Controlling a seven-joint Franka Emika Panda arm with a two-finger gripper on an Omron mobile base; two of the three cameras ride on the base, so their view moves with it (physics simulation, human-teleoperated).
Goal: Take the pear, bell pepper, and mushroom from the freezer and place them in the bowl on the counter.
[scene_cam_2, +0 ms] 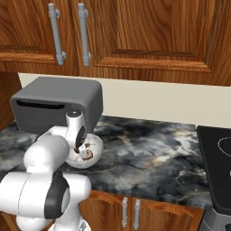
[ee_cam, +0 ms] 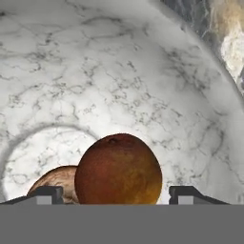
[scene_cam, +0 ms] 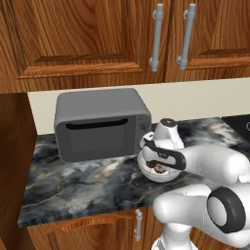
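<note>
Pear [ee_cam: 118, 169] in bowl [ee_cam: 143, 81], btwn open tool [ee_cam: 116, 193] tips, mushroom [ee_cam: 55, 182] beside

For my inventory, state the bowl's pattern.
White-grey marbled veining on the bowl, clearest in the hand view.

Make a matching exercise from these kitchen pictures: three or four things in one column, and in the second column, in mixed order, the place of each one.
Things:
1. microwave
2. bowl
3. reddish-brown round item
4. gripper

Places:
a. inside the bowl
b. on the counter, against the back wall
c. just over the bowl, fingertips apart
d. on the counter, in front of the microwave's right end

Pairs: 1-b, 2-d, 3-a, 4-c
</note>
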